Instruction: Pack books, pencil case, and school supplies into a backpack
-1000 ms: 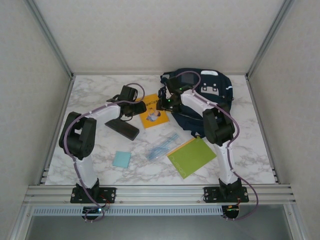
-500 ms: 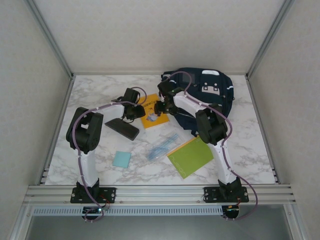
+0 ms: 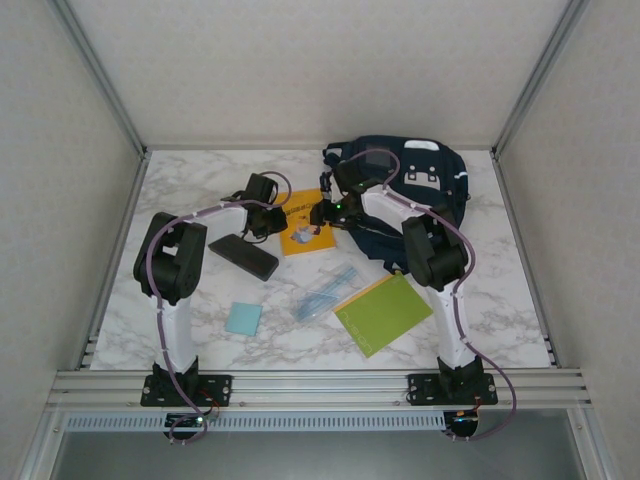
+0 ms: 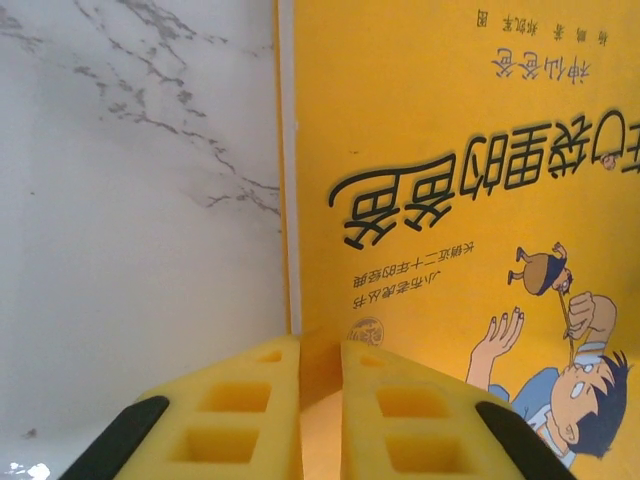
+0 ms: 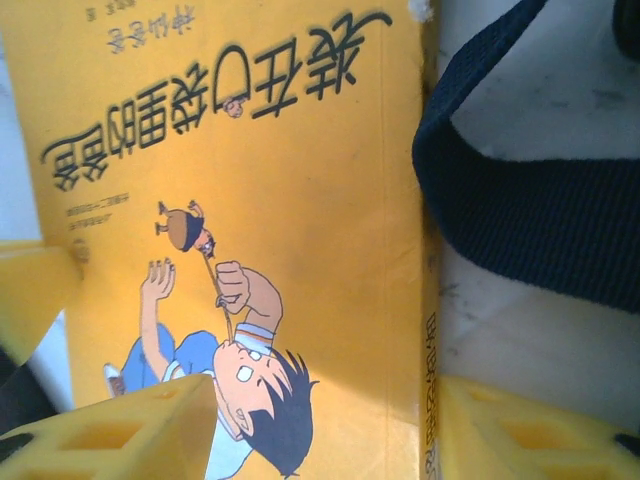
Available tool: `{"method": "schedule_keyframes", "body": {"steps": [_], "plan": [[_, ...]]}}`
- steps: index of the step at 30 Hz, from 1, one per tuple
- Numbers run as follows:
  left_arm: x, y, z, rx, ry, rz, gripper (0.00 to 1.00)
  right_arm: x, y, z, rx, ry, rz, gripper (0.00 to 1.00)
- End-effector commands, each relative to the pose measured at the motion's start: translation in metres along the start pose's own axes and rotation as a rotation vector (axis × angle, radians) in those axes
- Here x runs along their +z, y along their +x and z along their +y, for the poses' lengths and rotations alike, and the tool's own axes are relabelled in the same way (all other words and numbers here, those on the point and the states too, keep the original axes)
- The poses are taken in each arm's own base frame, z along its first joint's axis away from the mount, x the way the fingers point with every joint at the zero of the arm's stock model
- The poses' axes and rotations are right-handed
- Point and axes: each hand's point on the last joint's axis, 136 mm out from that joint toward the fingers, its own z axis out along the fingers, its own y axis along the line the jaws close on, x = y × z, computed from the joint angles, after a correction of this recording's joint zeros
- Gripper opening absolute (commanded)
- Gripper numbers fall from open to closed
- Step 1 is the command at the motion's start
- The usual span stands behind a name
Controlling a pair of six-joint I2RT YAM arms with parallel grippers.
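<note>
My left gripper (image 4: 320, 400) has not yet pinched the book (image 4: 440, 200) edge, right gripper (image 5: 325, 395) open and empty at its spine: lift should not be possible yet

The top external camera hangs high above and behind the arm bases (image 3: 185, 388) (they line the bottom of its frame). It looks down and forward from far off, taking in the whole table (image 3: 190, 190). The left wrist camera rides right behind the left claw (image 4: 320, 360), which pokes in along the bottom edge, and faces down very near the orange-yellow book (image 4: 450, 200). The right wrist camera sits equally close behind the right claw (image 5: 325, 400), seen in both lower corners. Both wrist views share that book's cartoon cover, which lies small at centre frame from above.
</note>
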Motion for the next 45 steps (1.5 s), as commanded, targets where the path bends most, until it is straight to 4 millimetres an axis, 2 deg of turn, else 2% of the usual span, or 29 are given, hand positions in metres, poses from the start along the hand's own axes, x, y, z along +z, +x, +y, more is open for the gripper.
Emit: {"method": "schedule_keyframes", "body": {"steps": [1, 4, 7, 11, 19, 26, 35, 40, 43, 45], "plan": [[0.024, 0.033, 0.016, -0.023, -0.038, 0.109, 0.12, -0.025, 0.009, 0.065, -0.012, -0.234, 0.030, 0.56], [0.023, 0.031, 0.016, -0.019, -0.040, 0.104, 0.12, -0.033, 0.010, 0.070, -0.012, -0.258, 0.014, 0.55], [0.023, 0.031, 0.016, -0.018, -0.042, 0.107, 0.12, -0.031, 0.011, 0.067, -0.003, -0.255, 0.011, 0.52], [0.023, 0.031, 0.016, -0.018, -0.042, 0.109, 0.13, -0.027, 0.013, 0.069, 0.022, -0.288, 0.019, 0.43], [0.023, 0.034, 0.018, -0.016, -0.052, 0.118, 0.13, -0.038, 0.005, 0.079, 0.030, -0.364, -0.044, 0.30], [0.022, 0.035, 0.019, -0.016, -0.056, 0.119, 0.13, -0.056, 0.000, 0.089, 0.026, -0.435, -0.102, 0.31], [0.023, 0.036, 0.015, -0.015, -0.045, 0.122, 0.12, -0.035, 0.003, 0.078, 0.084, -0.434, -0.105, 0.31], [0.024, 0.038, 0.015, -0.020, -0.044, 0.127, 0.13, -0.031, 0.001, 0.076, 0.092, -0.417, -0.108, 0.36], [0.023, 0.038, 0.014, -0.021, -0.039, 0.124, 0.12, -0.032, 0.001, 0.075, 0.091, -0.411, -0.114, 0.30], [0.023, 0.038, 0.015, -0.023, -0.039, 0.123, 0.13, -0.033, 0.001, 0.074, 0.091, -0.402, -0.116, 0.21]]}}
